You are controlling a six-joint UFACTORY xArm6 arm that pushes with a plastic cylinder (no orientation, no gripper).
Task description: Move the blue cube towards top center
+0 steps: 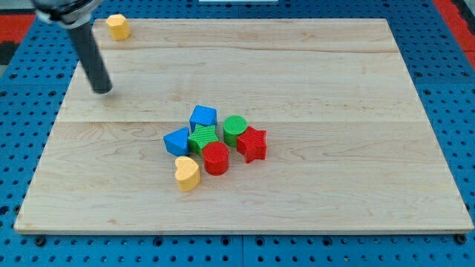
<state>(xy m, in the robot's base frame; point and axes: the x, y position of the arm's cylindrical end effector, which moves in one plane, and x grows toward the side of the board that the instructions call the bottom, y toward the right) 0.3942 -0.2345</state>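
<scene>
Blue cube [202,116] sits at the top of the cluster, touching the green star [202,138]; my tip [103,90] lies well up-left of that cube on the table [312,67]. No gripper exists, so no jaw state applies

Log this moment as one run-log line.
tip: upper left, far from cluster | blue cube: cluster's top, touching green star | contact: none | task: pending
</scene>
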